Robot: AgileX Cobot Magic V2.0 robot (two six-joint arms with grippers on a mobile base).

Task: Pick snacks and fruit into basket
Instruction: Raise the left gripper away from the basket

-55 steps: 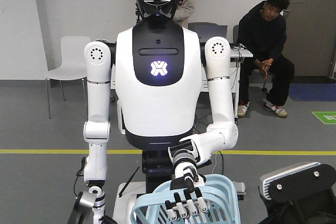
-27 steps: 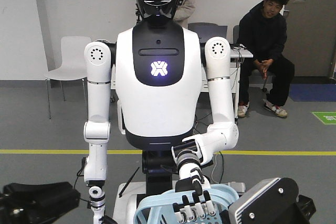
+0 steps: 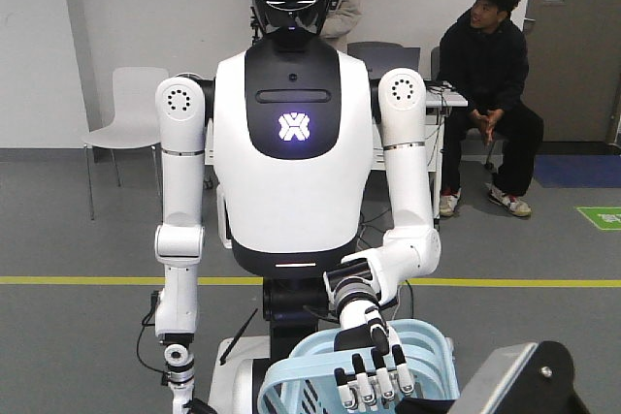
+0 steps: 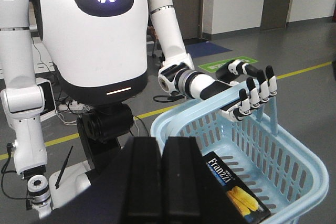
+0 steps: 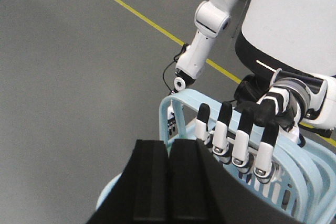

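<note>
A white humanoid robot (image 3: 291,143) grips the light-blue basket (image 3: 427,346) by its swing handle (image 4: 220,98), its black-and-white hand (image 3: 374,375) clenched over the bar with four fingers (image 5: 241,140) curled down the front. The latticed basket hangs directly below that hand, its open mouth towards the cameras. Just in front of the hand, the left gripper (image 4: 163,182) sits at the basket's near rim, its two black jaws pressed flat together with nothing between them. A dark pack marked "Franzzi" (image 4: 233,192) lies just beside it over the basket's inside; whether the pack touches the gripper cannot be told. The right gripper (image 5: 168,182) hangs close under the curled fingers on the basket's other side, its jaws likewise closed with nothing seen between them. Well behind the hand, a man in black (image 3: 490,94) sits by the wall, a white chair (image 3: 126,113) stands apart, and a yellow line (image 3: 78,280) crosses the grey floor
</note>
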